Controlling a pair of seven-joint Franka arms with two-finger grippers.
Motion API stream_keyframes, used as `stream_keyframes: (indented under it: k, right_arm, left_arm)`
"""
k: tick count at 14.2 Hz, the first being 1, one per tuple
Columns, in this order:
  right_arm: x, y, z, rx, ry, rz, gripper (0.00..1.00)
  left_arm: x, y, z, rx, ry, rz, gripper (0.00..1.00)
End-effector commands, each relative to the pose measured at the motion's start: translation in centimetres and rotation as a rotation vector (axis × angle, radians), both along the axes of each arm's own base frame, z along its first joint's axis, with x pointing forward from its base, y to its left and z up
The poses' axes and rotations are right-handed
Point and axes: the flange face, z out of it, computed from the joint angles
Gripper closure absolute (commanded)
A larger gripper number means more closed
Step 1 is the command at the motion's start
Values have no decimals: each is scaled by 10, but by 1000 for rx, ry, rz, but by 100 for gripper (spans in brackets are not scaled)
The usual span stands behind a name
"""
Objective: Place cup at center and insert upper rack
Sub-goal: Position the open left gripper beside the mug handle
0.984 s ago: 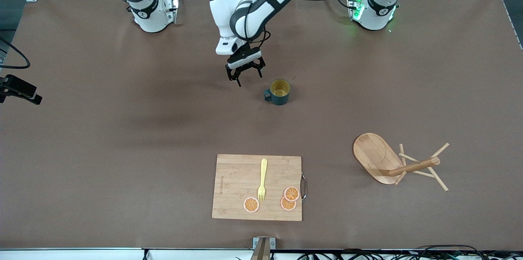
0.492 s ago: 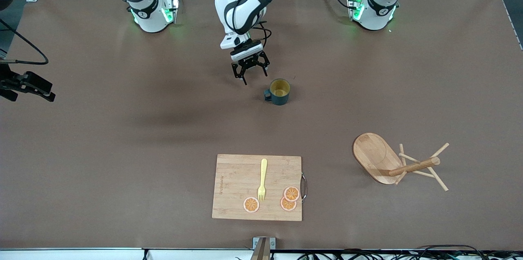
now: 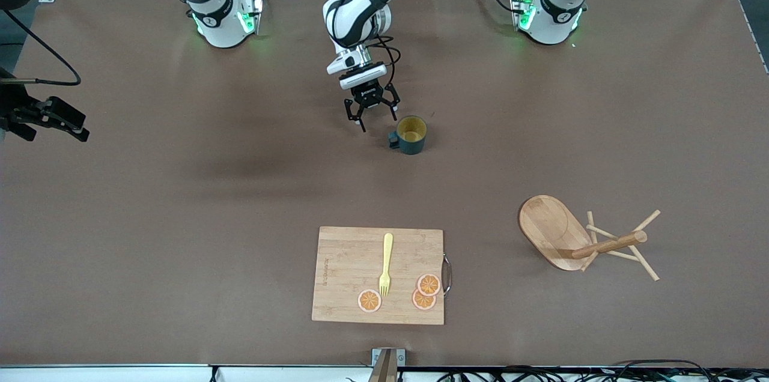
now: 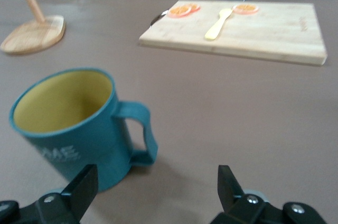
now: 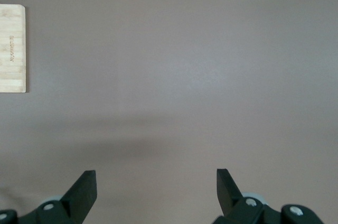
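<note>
The dark teal cup (image 3: 411,134) with a yellow inside stands upright on the table, its handle toward the right arm's end. My left gripper (image 3: 375,117) is open and empty, low beside the cup on its handle side. In the left wrist view the cup (image 4: 68,123) sits just ahead of the open left gripper (image 4: 156,192), beside one fingertip. The wooden mug tree (image 3: 577,238) stands upright nearer the front camera, toward the left arm's end; its base also shows in the left wrist view (image 4: 34,34). My right gripper (image 3: 72,125) is open and empty at the right arm's end of the table; the right wrist view shows the right gripper (image 5: 156,192) over bare table.
A rectangular bamboo cutting board (image 3: 378,274) lies near the front edge with a yellow fork (image 3: 386,263) and three orange slices (image 3: 424,292) on it. The board also shows in the left wrist view (image 4: 248,34) and its edge in the right wrist view (image 5: 11,48).
My left gripper has come down and moved closer to the cup's handle side. My right gripper has shifted a little farther over the table. The cup and mug tree have not moved.
</note>
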Motion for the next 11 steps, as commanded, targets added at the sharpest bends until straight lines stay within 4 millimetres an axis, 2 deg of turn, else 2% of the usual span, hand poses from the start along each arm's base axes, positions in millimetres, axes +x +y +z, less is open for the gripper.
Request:
stream_keyframes:
  k: [1,4,8,11]
  right_arm:
    - [-4,-4,14,-16,-24,-13,0]
    - [0,2,7,-18,-14,-6,0]
    - [0,5,6,-11,-7,-6,0]
    - [0,19,5,-13,-5,22,0]
  left_arm:
    - [7,-14,-4,-9,-64,-13,0]
    - [1,-16,-21,6,-116,-43,0]
    - [2,-13,-25,-6,-132,-38,0]
    - [7,-8,-32,12,-146,-46,0]
